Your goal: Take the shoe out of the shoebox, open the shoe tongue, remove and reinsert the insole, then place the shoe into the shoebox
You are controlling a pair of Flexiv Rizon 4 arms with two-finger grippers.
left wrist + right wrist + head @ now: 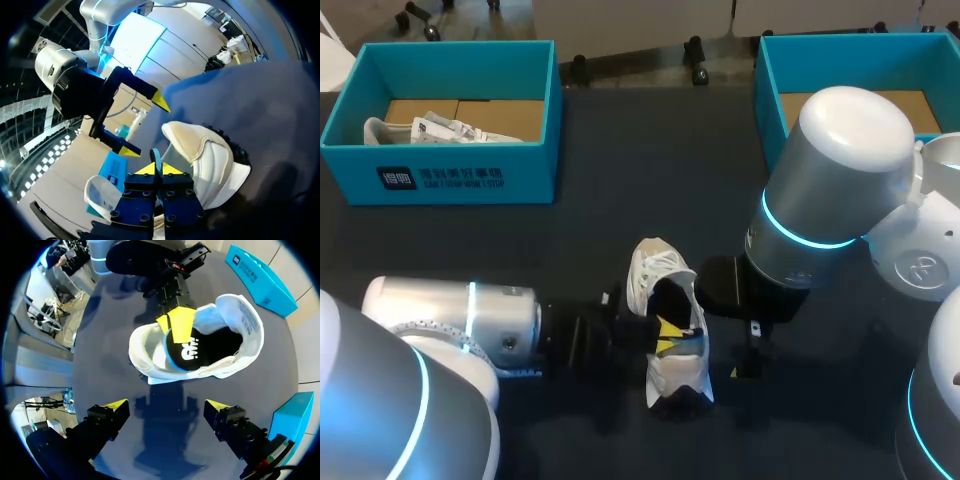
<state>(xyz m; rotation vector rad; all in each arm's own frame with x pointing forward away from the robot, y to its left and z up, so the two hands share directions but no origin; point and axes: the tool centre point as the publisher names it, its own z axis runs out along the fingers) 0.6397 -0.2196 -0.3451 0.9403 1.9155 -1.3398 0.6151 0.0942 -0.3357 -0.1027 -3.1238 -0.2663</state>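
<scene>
Left gripper pinched closed, right gripper spread wide

The white shoe, black insole showing, lies well apart from the teal shoebox.

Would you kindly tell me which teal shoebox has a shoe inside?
The far-left shoebox: a white shoe lies in it; the far-right box shows only bare cardboard where visible.

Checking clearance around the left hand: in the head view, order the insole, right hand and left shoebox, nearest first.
1. insole, pinched in it.
2. right hand, just across the shoe.
3. left shoebox, far back left.
</scene>
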